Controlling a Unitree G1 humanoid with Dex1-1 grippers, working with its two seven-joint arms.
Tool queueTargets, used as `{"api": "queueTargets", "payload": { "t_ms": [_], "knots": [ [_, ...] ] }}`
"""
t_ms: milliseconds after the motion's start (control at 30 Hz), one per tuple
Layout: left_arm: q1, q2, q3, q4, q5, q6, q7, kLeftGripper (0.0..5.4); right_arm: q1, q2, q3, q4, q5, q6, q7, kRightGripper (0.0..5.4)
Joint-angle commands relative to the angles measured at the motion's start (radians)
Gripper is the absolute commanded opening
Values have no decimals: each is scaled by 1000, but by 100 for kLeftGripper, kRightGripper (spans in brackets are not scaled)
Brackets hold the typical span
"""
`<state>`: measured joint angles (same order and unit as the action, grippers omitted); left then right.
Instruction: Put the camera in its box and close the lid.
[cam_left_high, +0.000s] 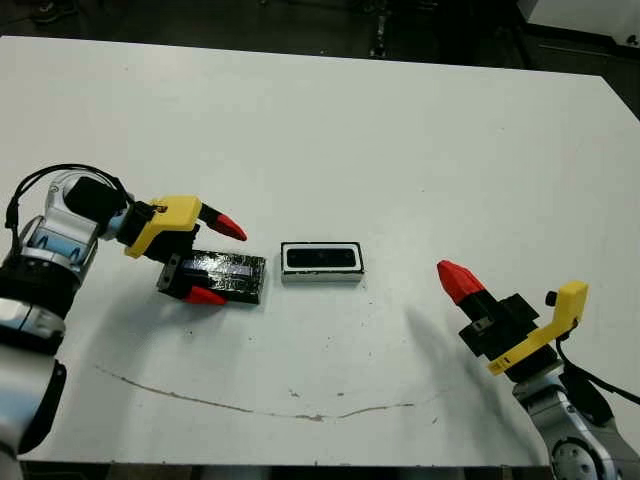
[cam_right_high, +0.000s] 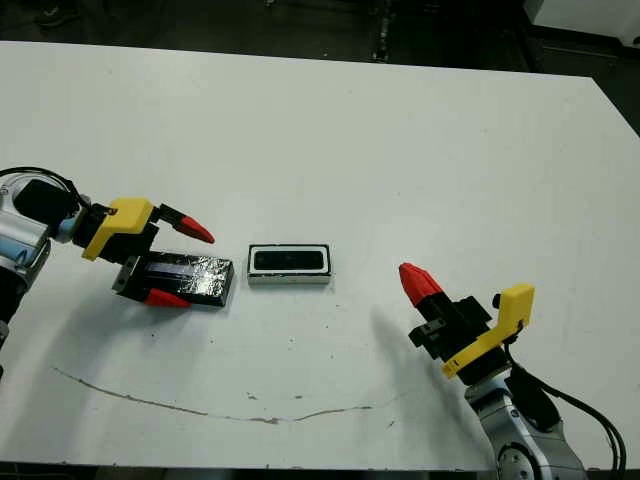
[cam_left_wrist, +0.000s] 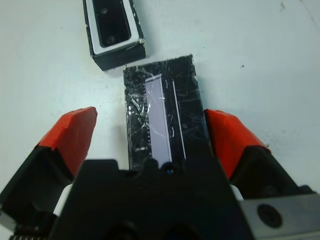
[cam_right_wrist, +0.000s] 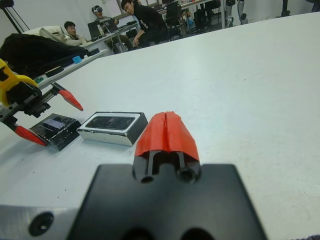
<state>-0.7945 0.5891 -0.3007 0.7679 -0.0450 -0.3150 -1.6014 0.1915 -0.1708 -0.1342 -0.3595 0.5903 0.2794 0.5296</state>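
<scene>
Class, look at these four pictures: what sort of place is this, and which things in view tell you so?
Probably a robotics lab or shared workroom. A plain white table serves as the test bench, people sit at cluttered desks beyond it, and the left hand straddles a glossy black lid beside a small box.

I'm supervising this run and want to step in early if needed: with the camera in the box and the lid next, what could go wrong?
1. The left gripper is open, straddling the lid without gripping; closing off-centre could skew the lid or let it slip.
2. The box sits just beside the lid, nothing holding it; a carried lid could nudge it.
3. The right gripper, shut, hangs apart from the box, unable to steady it.
</scene>
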Motion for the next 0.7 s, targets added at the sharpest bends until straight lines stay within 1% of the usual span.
{"api": "queueTargets", "payload": {
  "t_ms": [33, 100, 233, 267, 400, 433, 500, 600, 700],
  "knots": [
    [-11, -11, 0, 28, 17, -6, 5, 540, 3, -18, -4, 7, 3, 0, 4, 2],
    [-16, -15, -2, 41, 20, 14, -1, 540, 3, -19, -3, 8, 1, -2, 4, 2],
    [-10, -16, 1, 45, 34, -7, 24, 540, 3, -22, 0, 4, -1, 3, 2, 2],
    [-8, -20, 7, 49, 27, -5, 25, 540, 6, -21, 1, 2, -1, 3, -2, 2],
    [9, -35, 36, 53, -6, 95, 28, 540, 9, -18, 4, 2, 0, -2, -2, 2],
    [14, -37, 43, 49, -10, 103, 30, 540, 9, -17, 4, 3, 1, -3, -1, 2],
    [24, -37, 48, 33, -8, 112, 40, 540, 10, -15, 5, 7, 0, -8, 1, 2],
    [34, -30, 42, 1, 5, 165, 52, 540, 10, -16, 7, 10, -6, -16, 4, 2],
    [47, -24, 38, -33, 12, 192, 63, 540, 13, -17, 8, 4, -9, -11, -5, 2]
  ]
}}
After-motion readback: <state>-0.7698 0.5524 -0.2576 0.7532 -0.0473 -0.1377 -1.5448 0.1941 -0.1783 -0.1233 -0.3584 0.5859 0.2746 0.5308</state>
